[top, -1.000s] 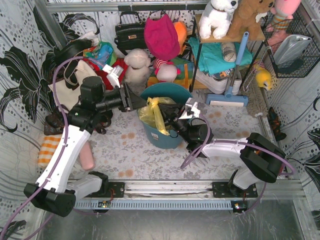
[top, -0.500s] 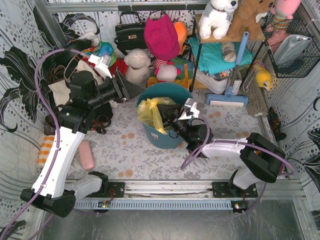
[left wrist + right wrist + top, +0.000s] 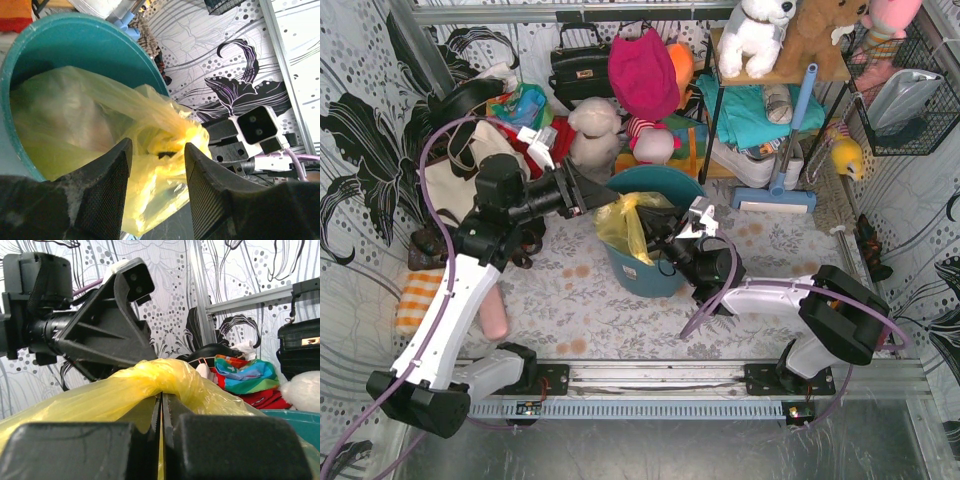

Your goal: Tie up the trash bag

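The yellow-green trash bag (image 3: 625,225) sits in the teal bin (image 3: 655,272), its top gathered into a twisted bunch. In the left wrist view the bag (image 3: 85,135) fills the bin (image 3: 80,45), and its bunched top lies beyond my open left gripper (image 3: 157,160), between the fingers in view but not pinched. My left gripper (image 3: 605,203) hovers at the bin's left rim. My right gripper (image 3: 162,410) is shut on a strip of the bag (image 3: 165,375), just below the knotted bunch; it sits at the bin's right side (image 3: 665,240).
A cream tote (image 3: 455,175), black handbag (image 3: 580,65), soft toys (image 3: 595,130) and a shelf (image 3: 760,110) crowd the back. A blue-handled brush (image 3: 785,150) leans right of the bin. An orange cloth (image 3: 415,300) and a pink object (image 3: 497,315) lie at left.
My left arm swung back and away, then returned toward the bin; its open gripper is now at the bag's bunched top. The right gripper has kept its hold.
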Tool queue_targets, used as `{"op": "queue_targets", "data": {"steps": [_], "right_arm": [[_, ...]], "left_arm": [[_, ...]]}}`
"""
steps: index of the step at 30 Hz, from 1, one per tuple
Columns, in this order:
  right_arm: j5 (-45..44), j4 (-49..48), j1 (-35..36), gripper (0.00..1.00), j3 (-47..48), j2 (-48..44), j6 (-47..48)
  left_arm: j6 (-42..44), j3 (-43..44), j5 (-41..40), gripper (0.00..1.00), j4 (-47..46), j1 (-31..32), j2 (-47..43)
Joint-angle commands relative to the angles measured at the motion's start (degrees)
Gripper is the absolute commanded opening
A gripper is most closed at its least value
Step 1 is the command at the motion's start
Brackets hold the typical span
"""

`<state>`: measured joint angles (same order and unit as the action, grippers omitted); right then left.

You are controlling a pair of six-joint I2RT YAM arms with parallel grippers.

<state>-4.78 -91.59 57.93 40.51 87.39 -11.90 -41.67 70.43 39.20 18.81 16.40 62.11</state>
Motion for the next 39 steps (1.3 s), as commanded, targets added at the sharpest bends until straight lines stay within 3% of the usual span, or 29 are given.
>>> {"op": "queue_targets", "data": {"steps": [1, 29, 39], "right_arm": [[-3.33, -5.33, 0.27, 0.0, 2.33, 1.28, 2.56], [-2.02, -5.71, 0.26, 0.0, 5.66, 3.37, 3.58], [-1.55, -5.79, 0.29, 0.0, 5.06, 2.52, 3.75]], "left_arm": [[-2.29, -2.56, 3.53, 0.54, -5.83, 0.36, -2.74], [-3.43, -12.83, -0.17, 0.55, -5.91, 7.96, -5.18], [0.14, -5.71, -7.73, 0.6, 1.52, 8.01, -5.39]]}}
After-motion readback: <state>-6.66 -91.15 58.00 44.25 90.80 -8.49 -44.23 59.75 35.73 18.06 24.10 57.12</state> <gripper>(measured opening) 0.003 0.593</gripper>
